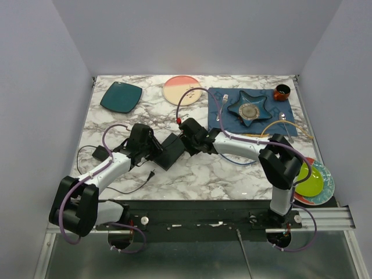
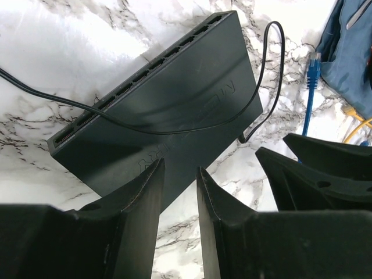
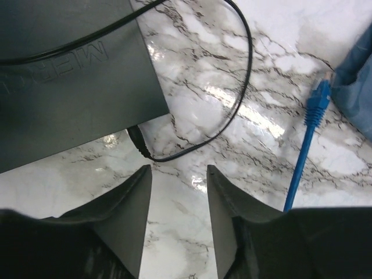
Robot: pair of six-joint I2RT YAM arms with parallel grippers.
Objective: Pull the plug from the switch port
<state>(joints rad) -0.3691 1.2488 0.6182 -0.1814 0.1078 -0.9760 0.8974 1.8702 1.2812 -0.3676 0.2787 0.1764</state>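
switch [image 3: 70, 87] lies flat on the marble counter [image 3: 192, 104], up and to the left of the right pincer [image 3: 179, 170], whose jaws are released with nothing between them. the black plug [image 3: 138, 142] sits at the switch's edge, just ahead of one fingertip. can't tell if it's seated. left pincer [image 2: 179, 168] is half spread over the switch's near edge.

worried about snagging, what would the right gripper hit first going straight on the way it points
Probably the thin black cord just ahead of the right gripper, by the switch corner; depth is unclear.
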